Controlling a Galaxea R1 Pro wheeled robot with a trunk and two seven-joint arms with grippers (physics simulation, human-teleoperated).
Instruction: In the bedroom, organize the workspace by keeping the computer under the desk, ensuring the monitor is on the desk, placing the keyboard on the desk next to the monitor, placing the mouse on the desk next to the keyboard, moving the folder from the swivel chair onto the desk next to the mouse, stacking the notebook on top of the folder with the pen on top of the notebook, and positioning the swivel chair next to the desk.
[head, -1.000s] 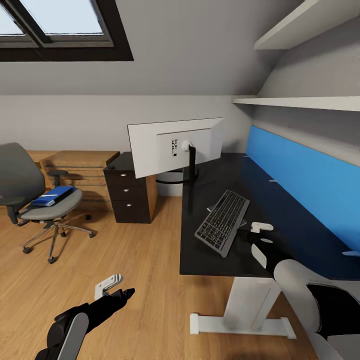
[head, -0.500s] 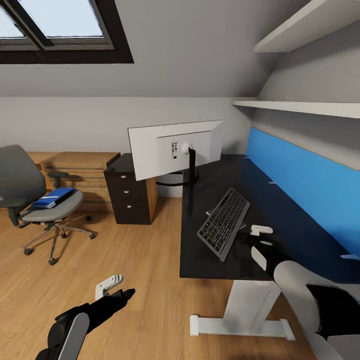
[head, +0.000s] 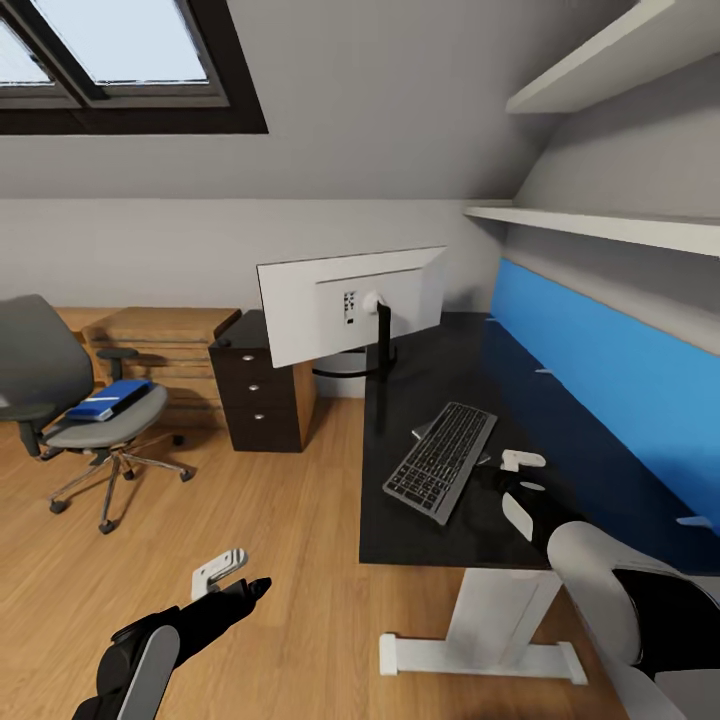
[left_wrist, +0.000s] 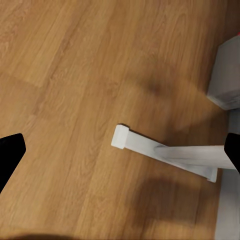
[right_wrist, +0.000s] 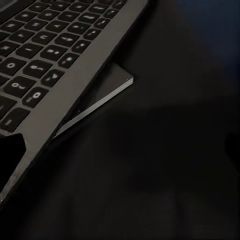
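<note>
The monitor (head: 350, 305) stands on the black desk (head: 420, 540) with its light back toward me. The dark keyboard (head: 440, 462) lies slantwise on the desk in front of it, partly on a thin grey slab (right_wrist: 105, 95). My right gripper (head: 510, 485) is low over the desk beside the keyboard's (right_wrist: 45, 55) right edge, open, with nothing between its fingers. My left gripper (head: 238, 578) hangs open over the wooden floor (left_wrist: 75, 75). The blue folder (head: 105, 397) lies on the seat of the grey swivel chair (head: 60, 370) at the far left.
A dark drawer cabinet (head: 255, 395) stands by the desk's far left corner, with a low oak shelving unit (head: 160, 340) behind it. The desk's white foot (head: 470, 655) rests on the floor below the near edge. Wall shelves (head: 600, 222) run above the blue back panel (head: 600, 380).
The keyboard has settled flatter and slid a little toward the desk's front edge. The whole picture has shifted slightly down. Both arms look unmoved.
</note>
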